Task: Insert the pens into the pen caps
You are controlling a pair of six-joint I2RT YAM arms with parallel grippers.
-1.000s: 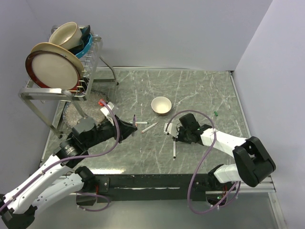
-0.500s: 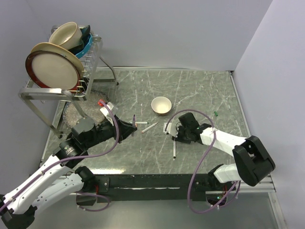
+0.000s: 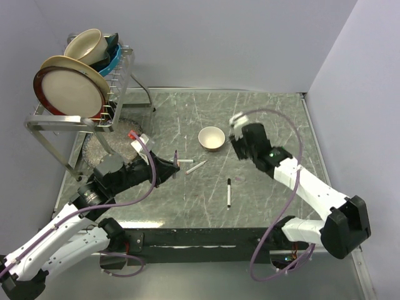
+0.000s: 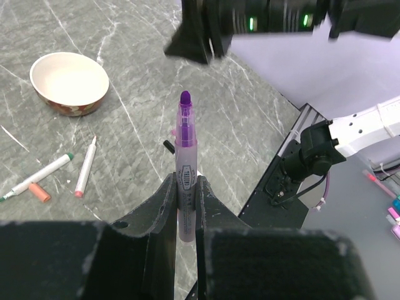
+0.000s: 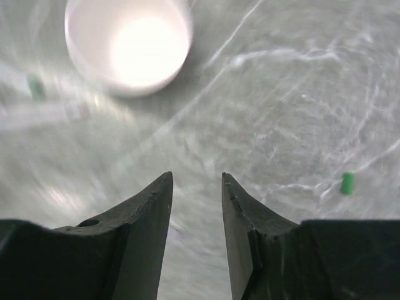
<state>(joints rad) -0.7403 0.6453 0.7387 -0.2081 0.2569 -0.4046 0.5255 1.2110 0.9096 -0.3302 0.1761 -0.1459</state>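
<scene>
Far right of table (image 3: 275, 109) open, only a green cap (image 5: 348, 182) there, cream bowl (image 3: 211, 138) in the middle, dish rack (image 3: 81, 119) fills far-left corner, one pen (image 3: 229, 192) lying near front

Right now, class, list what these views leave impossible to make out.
- Right wrist view: motion blur smears the pens left of the bowl; fine details unreadable.
- Top view: the purple marker in the left gripper is too small to show its print.
- Left wrist view: the top edge cuts off the right arm, so its jaws cannot be judged.
</scene>
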